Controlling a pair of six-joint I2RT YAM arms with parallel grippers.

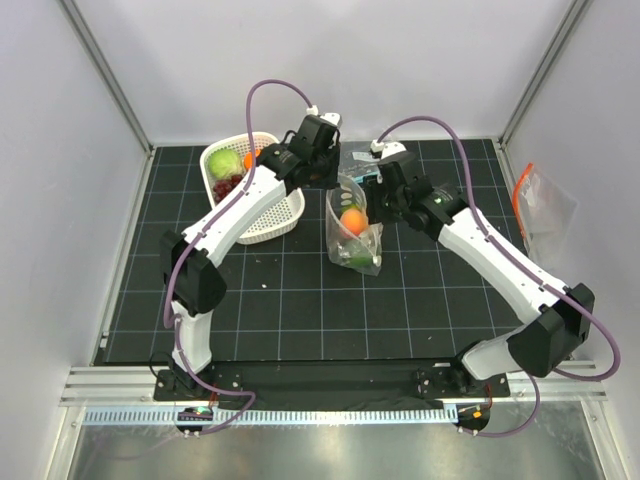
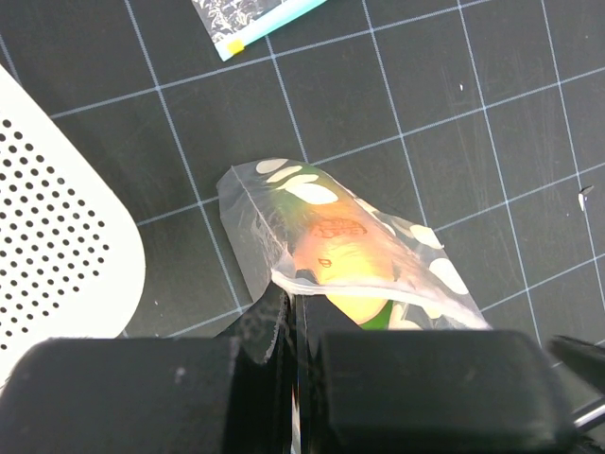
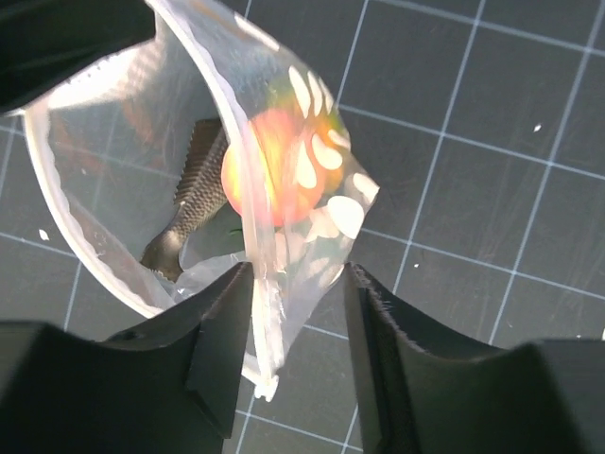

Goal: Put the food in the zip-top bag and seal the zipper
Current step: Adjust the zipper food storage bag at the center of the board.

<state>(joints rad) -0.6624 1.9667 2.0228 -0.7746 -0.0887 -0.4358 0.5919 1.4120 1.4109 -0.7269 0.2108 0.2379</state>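
Closest to the lens, my right gripper (image 3: 298,284) stands half-spread, with the right side of the bag's (image 1: 352,235) rim hanging loose between its fingers and nearer one of them; nothing is clamped yet. My left gripper (image 2: 295,312) is pinched tight on the opposite side of that rim, the zipper (image 3: 80,251) folded between its pads. The bag lies on the mat between my two wrists, its long axis running near to far, mouth at the far end and lifted toward me, bottom at the near end. An orange fruit (image 3: 269,175) and a dark green piece (image 3: 194,203) already sit inside. The basket (image 1: 290,215) is just left of the bag, and a pale green fruit (image 1: 224,163) and grapes (image 1: 228,185) wait in it. My left arm is the nearer one to them, but it is busy holding the mouth. I judge the right must either close here to hold the mouth open or reach leftward across the bag.
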